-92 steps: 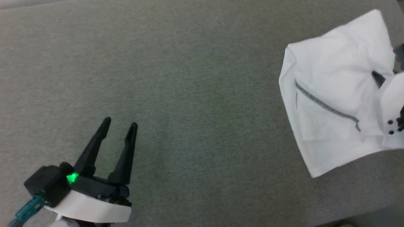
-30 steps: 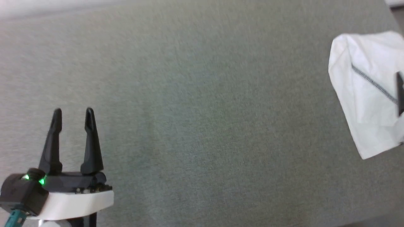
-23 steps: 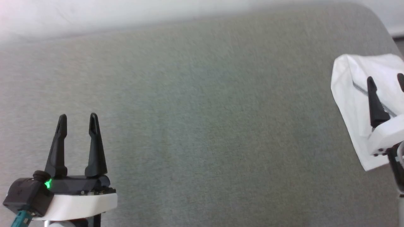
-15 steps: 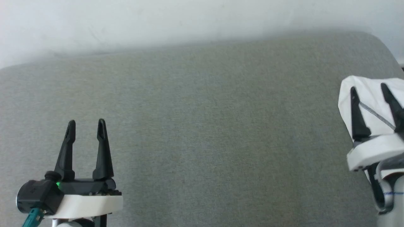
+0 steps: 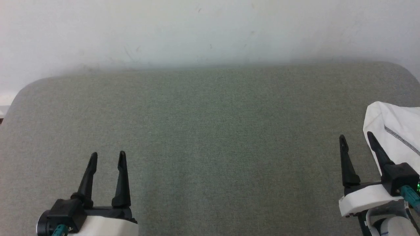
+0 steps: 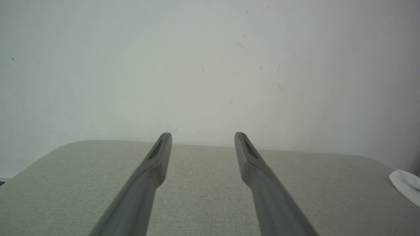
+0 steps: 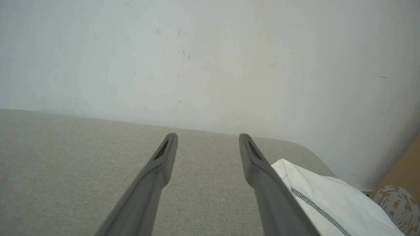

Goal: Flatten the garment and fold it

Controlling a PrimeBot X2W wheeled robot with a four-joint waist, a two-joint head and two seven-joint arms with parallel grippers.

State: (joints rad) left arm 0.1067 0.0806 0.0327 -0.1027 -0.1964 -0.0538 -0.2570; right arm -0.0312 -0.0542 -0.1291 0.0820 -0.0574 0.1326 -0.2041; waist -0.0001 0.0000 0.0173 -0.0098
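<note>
The garment (image 5: 397,131) is a white shirt with a dark grey stitched seam, lying folded and fairly flat at the far right edge of the grey surface; the right wrist view has it (image 7: 325,203) at the lower right, and the left wrist view catches a corner of it (image 6: 407,185). My right gripper (image 5: 356,139) stands open just left of the garment, its right finger over the cloth's edge, with nothing between its fingers (image 7: 208,136). At the lower left my left gripper (image 5: 108,154) is open and empty (image 6: 201,134), far from the garment.
The grey fabric-covered surface (image 5: 210,131) has rounded far corners and ends against a white wall (image 5: 210,29). A brown cardboard box with a white printed pattern stands beyond the surface's right edge.
The head camera has tilted up, bringing the wall into view. My right gripper let go of the garment, drew back and now stands open beside it. The left gripper stayed open.
</note>
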